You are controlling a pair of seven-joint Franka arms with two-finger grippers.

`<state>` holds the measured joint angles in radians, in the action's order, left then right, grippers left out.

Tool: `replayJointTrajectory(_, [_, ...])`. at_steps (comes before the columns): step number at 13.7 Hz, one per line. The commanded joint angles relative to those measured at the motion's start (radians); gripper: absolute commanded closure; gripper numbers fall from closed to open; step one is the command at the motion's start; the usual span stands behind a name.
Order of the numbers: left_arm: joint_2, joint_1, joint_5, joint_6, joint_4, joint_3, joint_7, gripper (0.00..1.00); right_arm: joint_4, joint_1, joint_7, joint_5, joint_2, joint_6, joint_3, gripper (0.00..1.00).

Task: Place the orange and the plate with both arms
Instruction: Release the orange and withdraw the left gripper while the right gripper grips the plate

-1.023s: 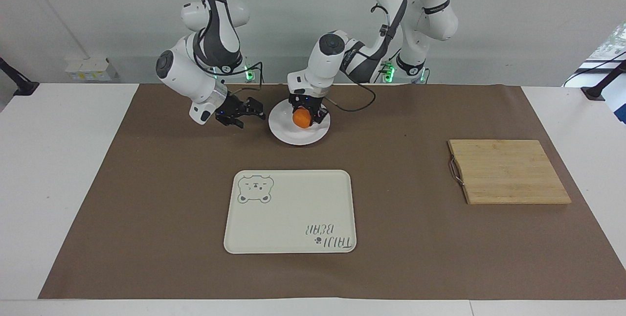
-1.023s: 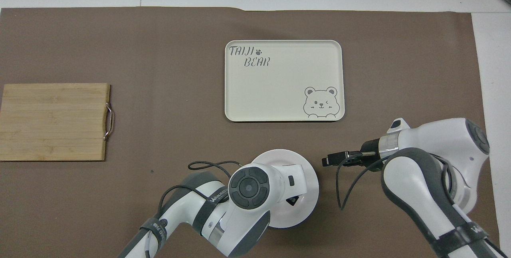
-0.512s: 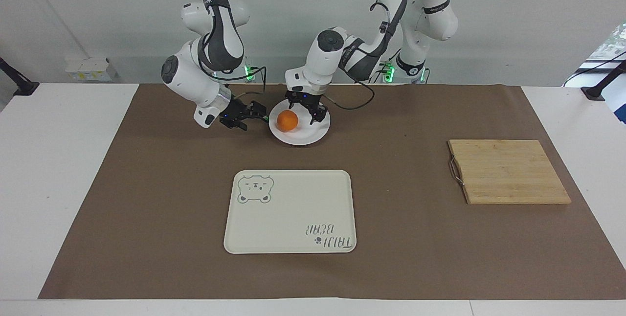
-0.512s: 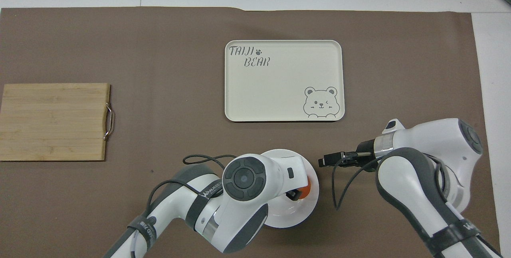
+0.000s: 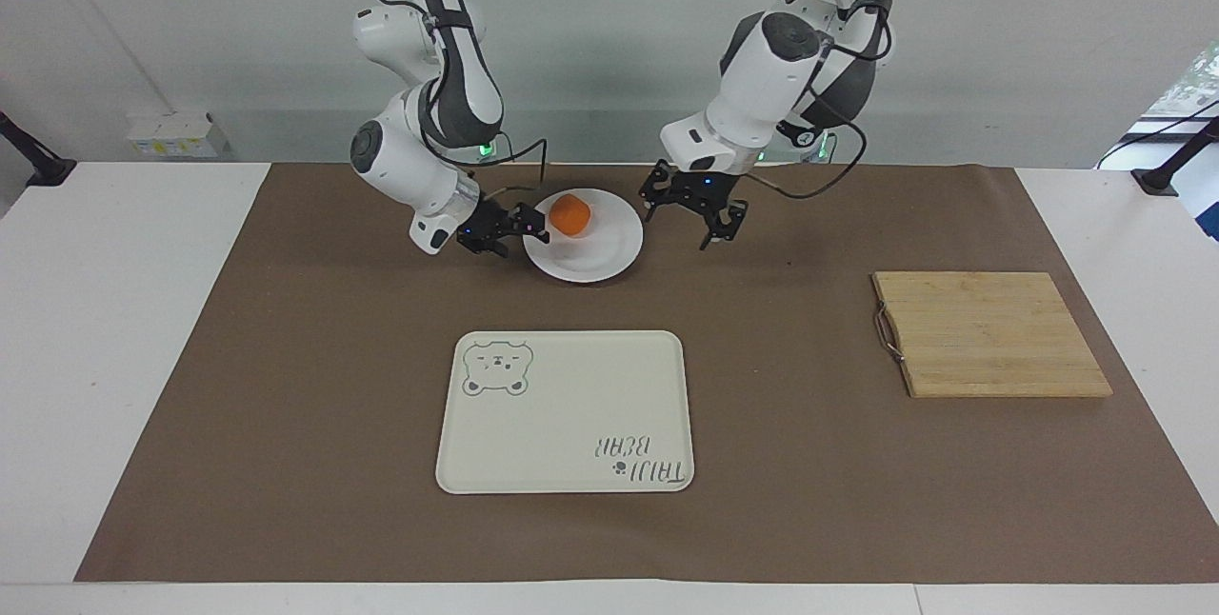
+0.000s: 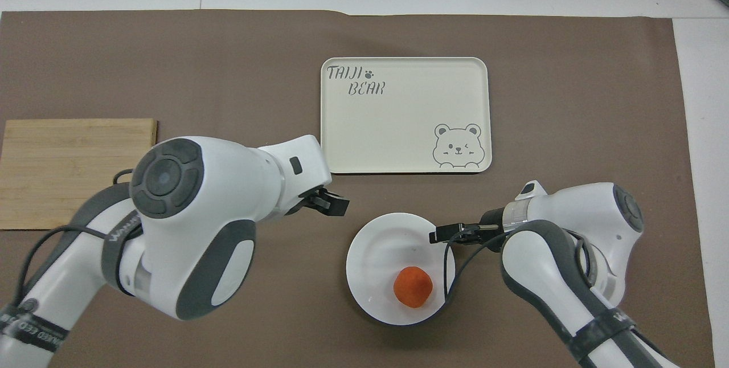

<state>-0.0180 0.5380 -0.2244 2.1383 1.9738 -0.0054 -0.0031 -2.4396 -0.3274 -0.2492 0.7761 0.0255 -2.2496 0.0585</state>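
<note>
Brown-covered worktop (image 5: 286, 425), robots' edge: I see the orange (image 5: 570, 214) resting on the plate (image 5: 600, 258). My right gripper (image 5: 533, 229), at the plate's rim, is open; left gripper (image 5: 709, 215) hangs open beside the plate.

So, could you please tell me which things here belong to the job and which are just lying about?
Job: orange, on the plate; right gripper at the plate's rim; left gripper, jaws open.
Lying about: bear tray; cutting board.
</note>
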Motion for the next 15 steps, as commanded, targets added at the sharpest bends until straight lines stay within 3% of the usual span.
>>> replayJointTrajectory(1, [-0.019, -0.085, 0.124, -0.096, -0.050, -0.013, -0.001, 0.00, -0.036, -0.010, -0.025, 0.038, -0.002, -0.031, 0.001, 0.00])
replayJointTrajectory(5, [-0.023, -0.199, 0.187, -0.202, -0.125, -0.013, 0.009, 0.00, -0.093, -0.041, -0.016, 0.042, 0.027, -0.028, 0.000, 0.00])
replayJointTrajectory(10, [-0.010, -0.299, 0.249, -0.372, -0.309, -0.013, 0.058, 0.00, -0.138, -0.047, -0.024, 0.083, 0.053, -0.016, 0.000, 0.00])
replayJointTrajectory(12, [0.015, -0.329, 0.253, -0.477, -0.410, -0.013, 0.104, 0.00, -0.138, -0.047, -0.019, 0.084, 0.051, -0.016, 0.000, 0.40])
replayJointTrajectory(15, [0.026, -0.371, 0.258, -0.596, -0.516, -0.011, 0.161, 0.00, -0.133, -0.047, -0.007, 0.085, 0.047, -0.016, 0.001, 0.86])
